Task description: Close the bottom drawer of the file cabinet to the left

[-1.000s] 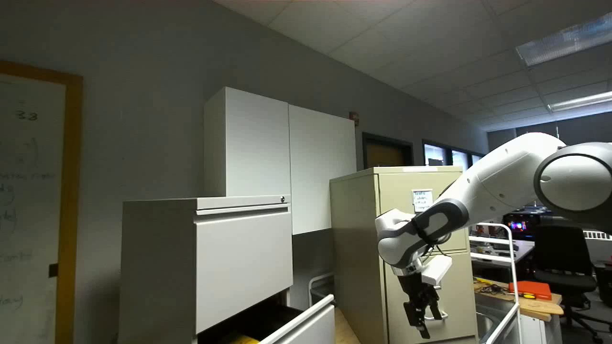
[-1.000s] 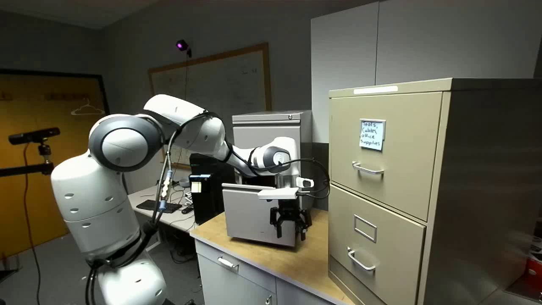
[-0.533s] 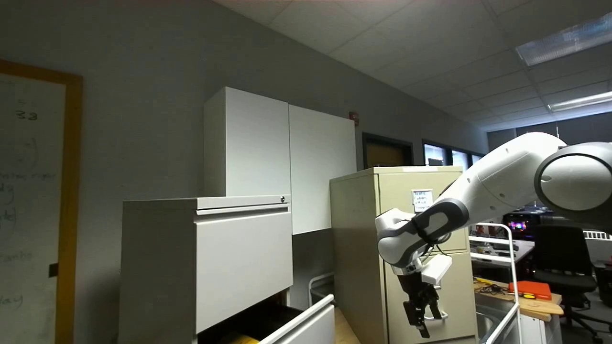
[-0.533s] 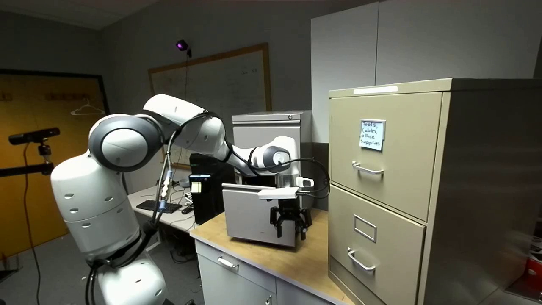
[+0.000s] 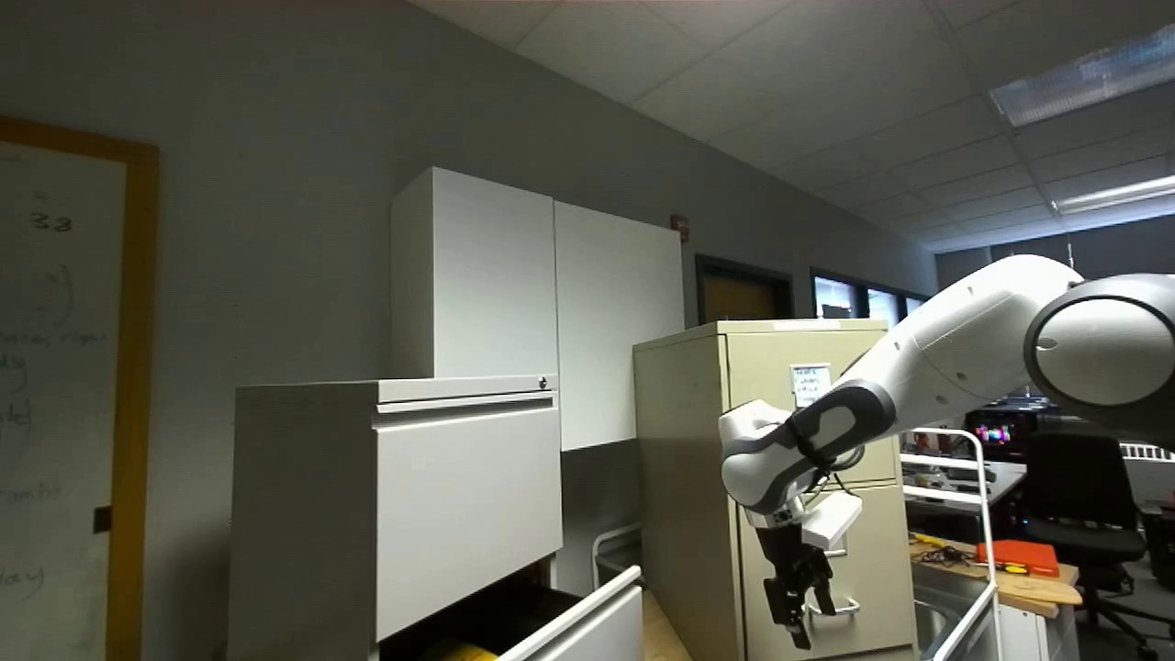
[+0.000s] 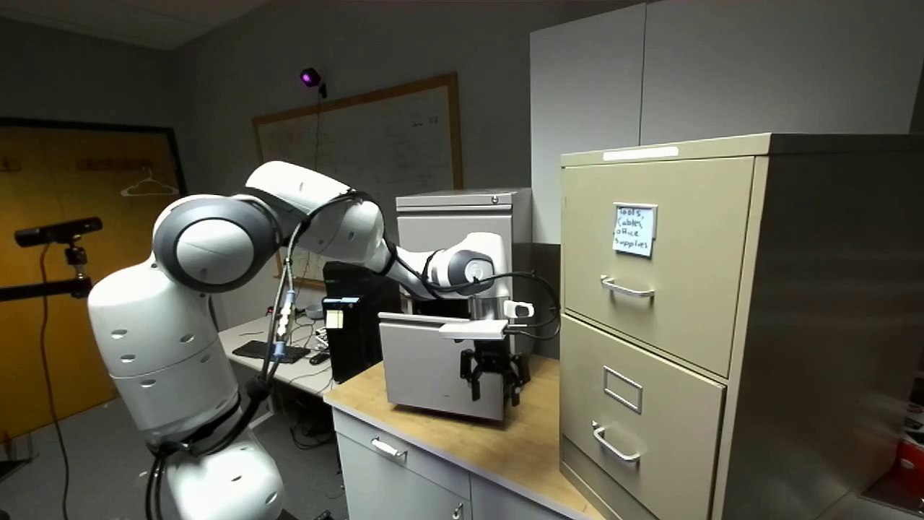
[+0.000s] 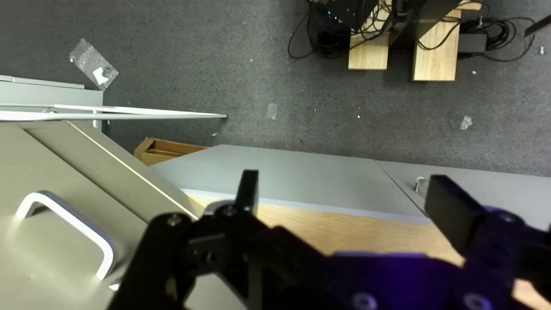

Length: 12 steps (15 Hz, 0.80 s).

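- A robot gripper point(image 6: 496, 393) points down over the wooden counter point(image 6: 494, 449), its fingers point(image 7: 450, 211) spread wide around nothing; a plain flat front asks for a push, so no grasp seems needed.
- Beyond the gripper, toward the file cabinet point(image 5: 303, 514), the bottom drawer point(image 6: 426, 367) stands pulled out, its closing not yet done.
- A gap shows between gripper and drawer front in an exterior view: no contact, with the gripper placed on the outer side, where a push would send the drawer inward.
- Higher than the gripper, the upper drawer point(image 5: 468, 523) sits flush in its frame, leaving only the lower one for this job.
- Near the gripper, to one side, the beige cabinet point(image 6: 657, 224) with its protruding handle point(image 7: 76, 224) limits sideways room, likely a reason to go straight in.
- In an exterior view the gripper overlaps the drawer's end nearest that cabinet; pushing there could make it bind, so a shift toward the middle may serve better.
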Motion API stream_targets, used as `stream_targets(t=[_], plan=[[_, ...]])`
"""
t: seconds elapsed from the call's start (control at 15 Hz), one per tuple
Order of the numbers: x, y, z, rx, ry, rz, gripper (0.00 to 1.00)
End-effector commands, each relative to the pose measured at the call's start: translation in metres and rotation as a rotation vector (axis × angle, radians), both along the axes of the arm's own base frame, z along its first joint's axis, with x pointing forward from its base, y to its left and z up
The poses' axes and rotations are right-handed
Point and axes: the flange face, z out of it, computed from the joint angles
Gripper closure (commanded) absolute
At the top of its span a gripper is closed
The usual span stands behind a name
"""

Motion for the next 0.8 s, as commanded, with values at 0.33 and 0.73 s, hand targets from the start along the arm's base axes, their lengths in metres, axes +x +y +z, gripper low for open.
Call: stream_targets(t=[0.33,0.73], plan=[[0.042,0.035,0.016,0.2,-0.239,-0.086,0.36],[0.073,0.056,0.015,0.402,-0.36,-0.198,0.82]])
